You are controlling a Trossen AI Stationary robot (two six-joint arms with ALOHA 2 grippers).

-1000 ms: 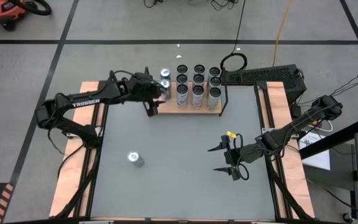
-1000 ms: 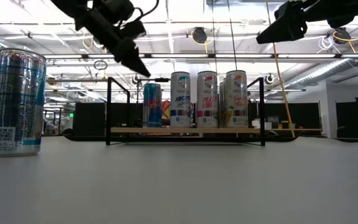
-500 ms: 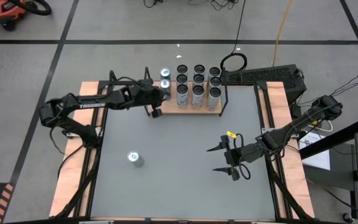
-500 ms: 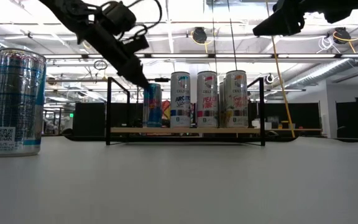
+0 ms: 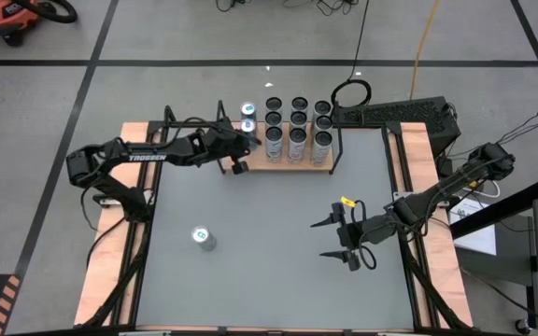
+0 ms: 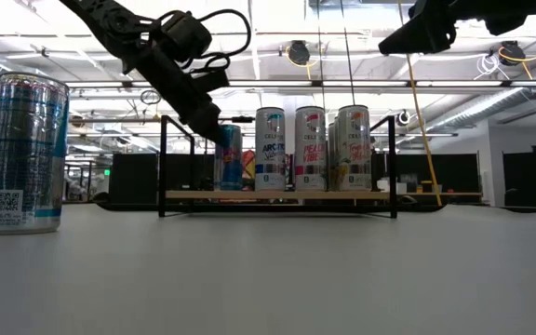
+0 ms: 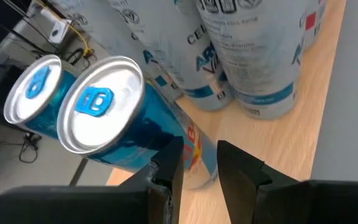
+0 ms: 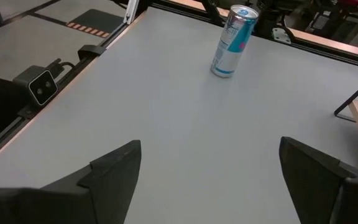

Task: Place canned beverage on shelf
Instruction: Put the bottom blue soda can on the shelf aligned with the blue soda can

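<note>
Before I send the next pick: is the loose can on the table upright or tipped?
Upright. The loose can shows its round top in the high view and stands on its base on the grey table in the low view.
</note>
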